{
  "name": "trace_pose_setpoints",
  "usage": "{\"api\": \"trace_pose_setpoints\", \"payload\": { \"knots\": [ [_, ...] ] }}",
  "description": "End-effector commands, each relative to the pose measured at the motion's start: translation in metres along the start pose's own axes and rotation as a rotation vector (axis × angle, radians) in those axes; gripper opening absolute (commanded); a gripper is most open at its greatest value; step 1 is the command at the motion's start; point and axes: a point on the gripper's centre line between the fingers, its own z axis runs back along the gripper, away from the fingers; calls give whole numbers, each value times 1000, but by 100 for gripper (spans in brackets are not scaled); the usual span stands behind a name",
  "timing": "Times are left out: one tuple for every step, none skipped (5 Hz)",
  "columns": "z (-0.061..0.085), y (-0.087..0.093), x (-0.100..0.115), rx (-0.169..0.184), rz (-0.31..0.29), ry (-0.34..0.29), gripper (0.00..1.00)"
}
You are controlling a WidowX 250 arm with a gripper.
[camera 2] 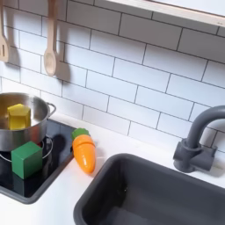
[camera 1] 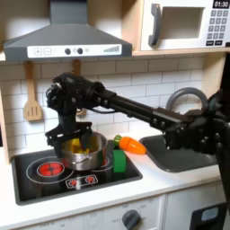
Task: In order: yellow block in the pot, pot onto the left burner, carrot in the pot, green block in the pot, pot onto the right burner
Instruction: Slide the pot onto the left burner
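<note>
So: yellow block [camera 2: 17, 115] in pot [camera 2: 19, 134], slide to left burner [camera 1: 47, 167] pending.
Gripper [camera 1: 79, 142] over pot on right burner, jaws' state unclear; carrot [camera 2: 83, 151], green block [camera 2: 26, 159] wait beside.

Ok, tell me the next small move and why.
Probably grip the pot by its rim and slide it onto the left burner: the yellow block already lies in it, that burner is bare, and the carrot and green block wait outside.
</note>
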Motion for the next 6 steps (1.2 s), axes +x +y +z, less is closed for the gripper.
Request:
{"api": "trace_pose_setpoints", "payload": {
  "knots": [
    [-14, 2, 8, 7, -10, 43, 100],
    [-24, -1, 13, 1, -28, 71, 100],
    [-29, -4, 18, 4, -46, 80, 100],
    [-34, -6, 21, 9, -57, 88, 100],
    [-35, -6, 18, 23, -43, 89, 0],
    [-37, -6, 22, 25, -59, 90, 0]
  ]
}}
